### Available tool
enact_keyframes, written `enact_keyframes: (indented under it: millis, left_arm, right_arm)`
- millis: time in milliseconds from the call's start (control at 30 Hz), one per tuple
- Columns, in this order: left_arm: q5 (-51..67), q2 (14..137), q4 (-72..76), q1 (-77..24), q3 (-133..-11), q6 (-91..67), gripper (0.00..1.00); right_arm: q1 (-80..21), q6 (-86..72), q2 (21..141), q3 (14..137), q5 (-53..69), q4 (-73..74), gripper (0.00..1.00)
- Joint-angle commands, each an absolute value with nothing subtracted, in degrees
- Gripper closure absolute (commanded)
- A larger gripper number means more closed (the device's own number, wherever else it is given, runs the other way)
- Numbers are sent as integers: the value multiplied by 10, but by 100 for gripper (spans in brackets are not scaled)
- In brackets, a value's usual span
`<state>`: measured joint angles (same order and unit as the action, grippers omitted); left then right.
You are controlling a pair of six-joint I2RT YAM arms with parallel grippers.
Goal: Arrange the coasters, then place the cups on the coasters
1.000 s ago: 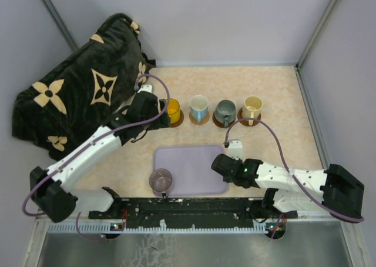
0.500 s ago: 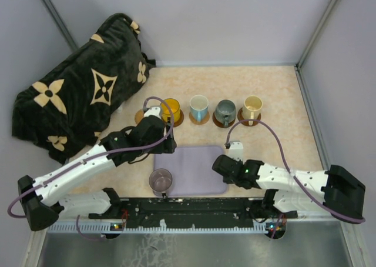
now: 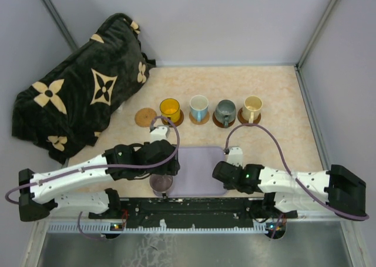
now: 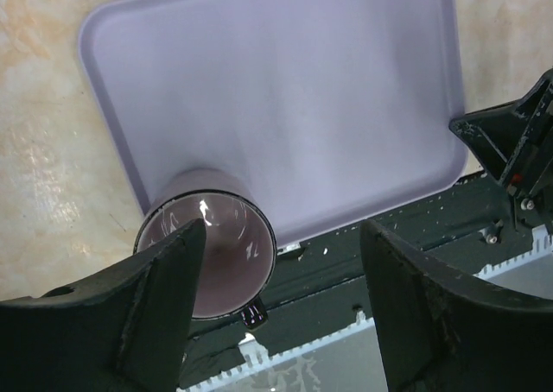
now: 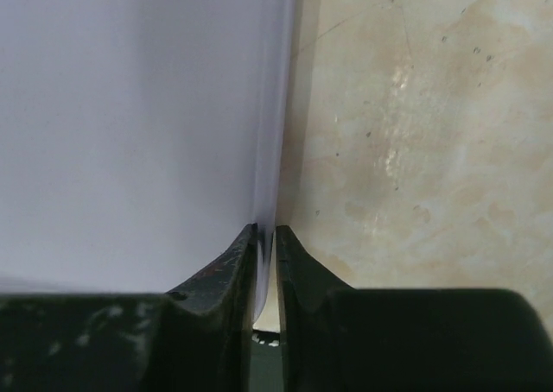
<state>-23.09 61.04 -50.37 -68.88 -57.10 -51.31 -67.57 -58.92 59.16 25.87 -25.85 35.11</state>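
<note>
Our left gripper (image 4: 283, 241) spreads above the mauve ceramic mug (image 4: 229, 254); our right gripper (image 5: 265, 230) pinches the lavender rectangular tray (image 5: 130, 107) at its four-o'clock rim

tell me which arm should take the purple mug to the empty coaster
Left. The left gripper hangs open right over the mauve mug, and the bare coaster lies at the row's left end. The right gripper is pinched shut on the lavender tray at its right edge.

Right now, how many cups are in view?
5. Yellow cup, white cup, grey-green cup and cream cup stand in a row on coasters; the mauve cup is at the tray's near-left corner, under the left gripper.
</note>
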Motion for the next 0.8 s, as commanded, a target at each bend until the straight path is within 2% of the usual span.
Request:
enact_keyframes:
  millis: [0,133,267,433,600,767]
  left_arm:
    - [-253,617,-542,-723,-565,-562,21]
    - [-253,598,-551,-735,-563,-575,21]
    - [-256,585,-573,-757,-573,-592,21]
    - [-261,603,-621,-798,-591,-632,24]
    - [-251,605,-641,-838,-582,-676,38]
    - [-260,618,-690,-893,-595,-736,38]
  right_arm:
    - [-704,-629,589,267,-282,382,80]
    - [-708,-632,591,292,-314,410,56]
    - [-708,-633,584,329,-360,449,45]
    - [-708,-631,561,367,-394,490,44]
    - [-708,-615,527,391,-409,509,48]
    - [-708,-590,505,404,-413,500,53]
